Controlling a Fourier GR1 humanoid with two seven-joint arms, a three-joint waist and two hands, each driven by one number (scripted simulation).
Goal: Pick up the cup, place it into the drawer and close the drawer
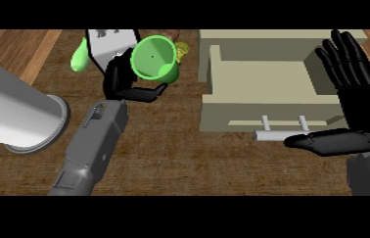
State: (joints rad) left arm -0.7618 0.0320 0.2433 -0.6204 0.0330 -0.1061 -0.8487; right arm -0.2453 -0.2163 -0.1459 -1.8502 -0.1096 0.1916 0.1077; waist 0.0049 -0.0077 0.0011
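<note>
Green cup (154, 64) in left hand (123, 85)

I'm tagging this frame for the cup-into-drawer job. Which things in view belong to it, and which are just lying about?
Part of the job:
- green cup, held tilted by the left hand
- open beige drawer with its handle
- right hand, open beside the drawer

Just lying about:
- grey metal cylinder at the left
- light green object to the left of the cup

1. A single head view looks steeply down at the wooden counter (180, 149).
2. It sits close above the open drawer (264, 92), which fills the upper right.
3. Both forearms enter from the lower edge.
</note>
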